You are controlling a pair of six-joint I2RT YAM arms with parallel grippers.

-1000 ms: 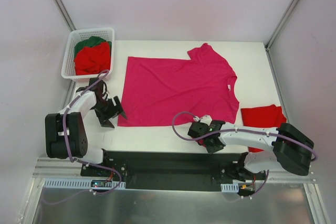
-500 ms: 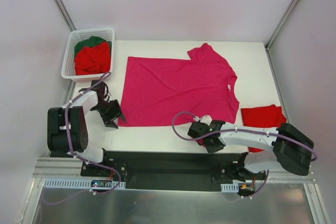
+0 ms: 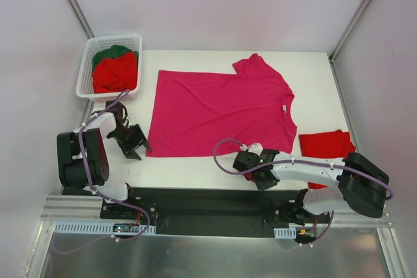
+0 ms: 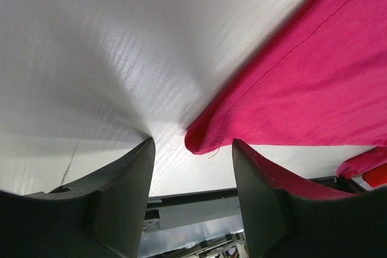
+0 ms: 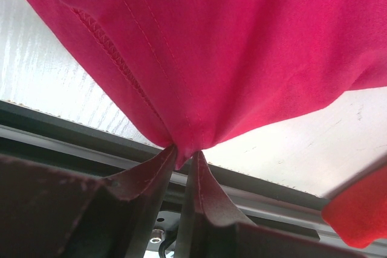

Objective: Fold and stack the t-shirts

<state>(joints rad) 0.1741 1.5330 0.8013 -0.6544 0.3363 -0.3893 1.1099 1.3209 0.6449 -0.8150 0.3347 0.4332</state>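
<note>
Magenta-pink, the shirt (image 3: 221,112) lies spread flat on the table (image 3: 195,170), collar to the right. The right gripper (image 5: 184,149) is clamped on its near edge, with cloth bunched between the closed fingers. Over the last second the left gripper (image 4: 192,143) has narrowed and slid slightly leftward. Its fingers stand apart, and the shirt's near-left corner lies loose between them, unpinched. The fold likely can't start until that corner is caught.

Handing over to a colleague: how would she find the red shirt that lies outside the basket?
Look at the white table. Off the right side of the pink shirt, near the table's right edge, lies a small red shirt. Unlike the crumpled red one in the basket, it lies flat and folded.
</note>
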